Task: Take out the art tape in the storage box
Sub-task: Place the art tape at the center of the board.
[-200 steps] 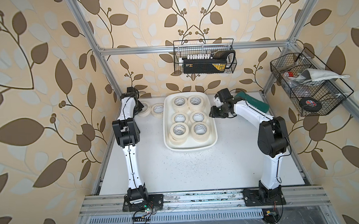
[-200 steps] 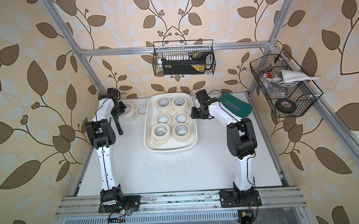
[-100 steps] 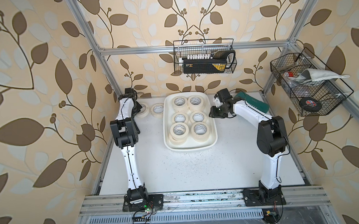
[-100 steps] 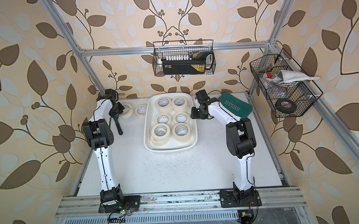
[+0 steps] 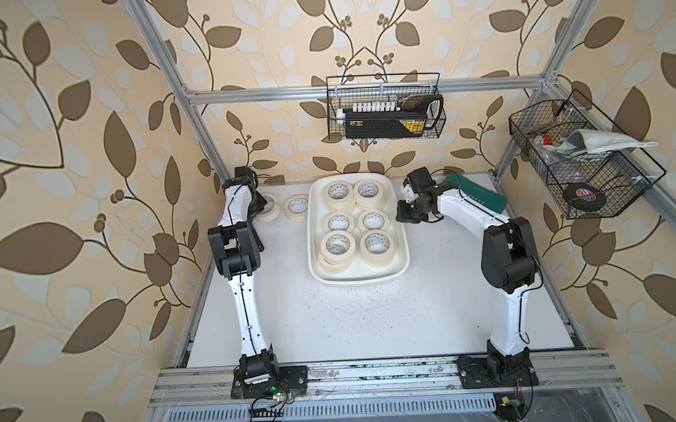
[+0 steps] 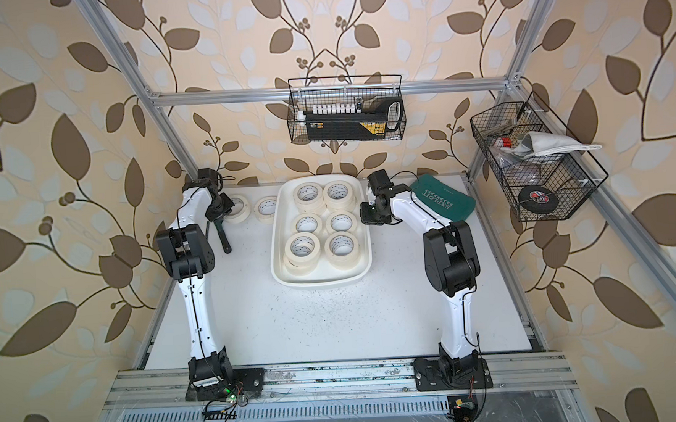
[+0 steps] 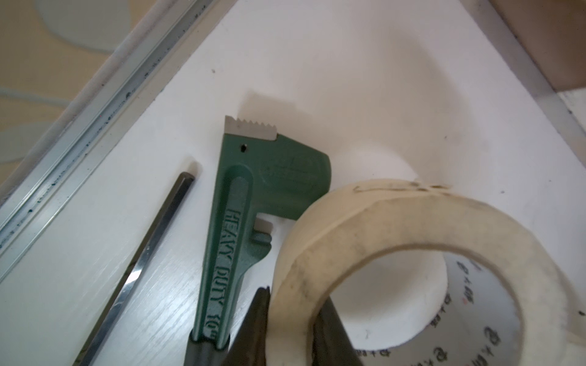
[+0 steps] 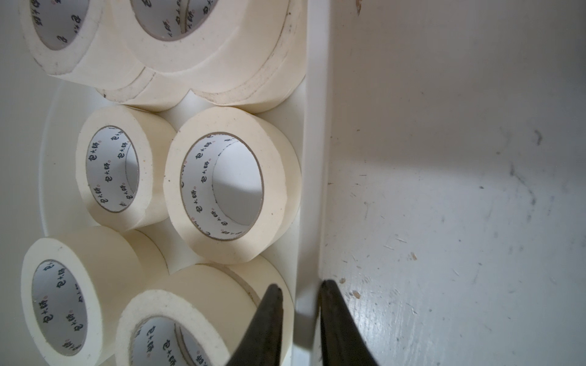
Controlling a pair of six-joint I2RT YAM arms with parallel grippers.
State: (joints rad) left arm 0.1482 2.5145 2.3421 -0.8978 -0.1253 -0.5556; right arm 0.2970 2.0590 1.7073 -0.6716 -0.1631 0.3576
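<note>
Closing since a second ago, the right gripper (image 8: 299, 290) pinches the storage box (image 5: 405, 252) rim, right of centre; the left gripper (image 7: 293, 301) still pinches an art tape (image 5: 270, 214) roll, upper left.

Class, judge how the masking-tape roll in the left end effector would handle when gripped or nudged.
Probably stiff: pinched by the left end effector, the masking-tape roll shows no dent. Likely light, being hollow. On edge it could roll; flat, it should stay.

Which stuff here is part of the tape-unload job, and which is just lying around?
Job: cream masking-tape rolls; shallow white plastic storage tub.

Lying about: green metal pipe wrench; steel hex bar; teal hard case; black wire baskets; black tape roll with red-blue label.
</note>
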